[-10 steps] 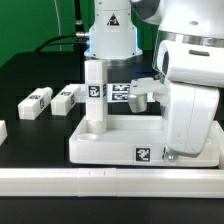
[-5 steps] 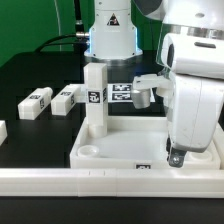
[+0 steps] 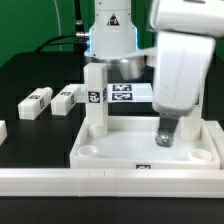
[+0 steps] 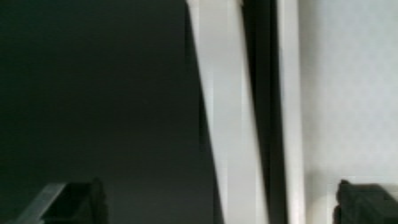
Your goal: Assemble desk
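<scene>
The white desk tray point(image 3: 120, 140) lay on the black tabletop point(image 3: 30, 80), just behind a long white rail point(image 3: 60, 182) at the near edge. An upright leg point(image 3: 95, 100) stood at the tray's far corner on the exterior view's left. Two loose legs point(image 3: 36, 102) lay further to that side. The tool point(image 3: 168, 135) hung low over the tray's other side. Its fingers point(image 4: 71, 200) were spread wide apart and held nothing.
</scene>
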Robot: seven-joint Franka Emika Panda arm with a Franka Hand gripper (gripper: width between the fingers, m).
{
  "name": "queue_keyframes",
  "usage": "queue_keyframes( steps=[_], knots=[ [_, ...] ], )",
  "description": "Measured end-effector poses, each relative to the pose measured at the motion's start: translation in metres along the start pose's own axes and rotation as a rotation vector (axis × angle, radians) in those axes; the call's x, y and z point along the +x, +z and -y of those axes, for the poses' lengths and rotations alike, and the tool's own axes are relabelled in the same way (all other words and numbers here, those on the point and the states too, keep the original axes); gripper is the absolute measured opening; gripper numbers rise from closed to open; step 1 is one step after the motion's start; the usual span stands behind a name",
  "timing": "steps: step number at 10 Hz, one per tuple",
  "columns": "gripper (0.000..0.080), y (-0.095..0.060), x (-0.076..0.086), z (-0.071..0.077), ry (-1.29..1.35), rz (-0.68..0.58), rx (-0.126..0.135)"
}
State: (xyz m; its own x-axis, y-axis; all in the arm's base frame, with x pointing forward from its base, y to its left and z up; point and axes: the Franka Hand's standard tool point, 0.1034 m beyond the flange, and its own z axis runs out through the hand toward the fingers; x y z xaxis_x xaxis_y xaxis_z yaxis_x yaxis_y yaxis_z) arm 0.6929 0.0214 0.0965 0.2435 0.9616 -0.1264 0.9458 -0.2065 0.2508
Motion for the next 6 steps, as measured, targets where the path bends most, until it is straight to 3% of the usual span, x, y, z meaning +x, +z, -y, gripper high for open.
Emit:
queue_keyframes(
  steps=[1,6],
  knots=[
    [0.0647,-0.0051,-0.0042,-0.0071,0.007,0.005,-0.006],
    [0.0649,-0.0005,-0.0038,-0.0029,0.035,0.007,0.000]
  ],
)
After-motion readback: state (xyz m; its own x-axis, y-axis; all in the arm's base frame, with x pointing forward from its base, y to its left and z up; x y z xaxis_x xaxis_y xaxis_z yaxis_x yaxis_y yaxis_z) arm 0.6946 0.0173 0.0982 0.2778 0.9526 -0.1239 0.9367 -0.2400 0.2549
